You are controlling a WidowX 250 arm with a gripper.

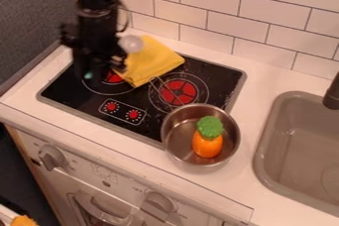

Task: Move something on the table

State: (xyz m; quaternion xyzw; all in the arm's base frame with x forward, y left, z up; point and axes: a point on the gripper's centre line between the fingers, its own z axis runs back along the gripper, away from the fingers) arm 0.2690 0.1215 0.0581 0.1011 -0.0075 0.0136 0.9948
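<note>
The black gripper [99, 71] hangs over the left part of the stove, beside the left edge of a folded yellow cloth [155, 61]. That cloth lies across the back of the stove, partly behind the arm. A metal pot [173, 145] stands at the stove's front right corner, its thin wire handle pointing back and left over the right burner. Inside the pot is an orange toy vegetable [207, 145] with a green top [210, 126]. A pale round thing [131, 44] shows against the cloth beside the arm; what it is, I cannot tell.
The black stove top [142, 96] has two red burners and two red knobs. To the right is a grey sink [298, 145] with a dark faucet [332, 96]. A white tiled wall [225, 22] runs behind the counter. An orange thing [24, 220] shows at the bottom left.
</note>
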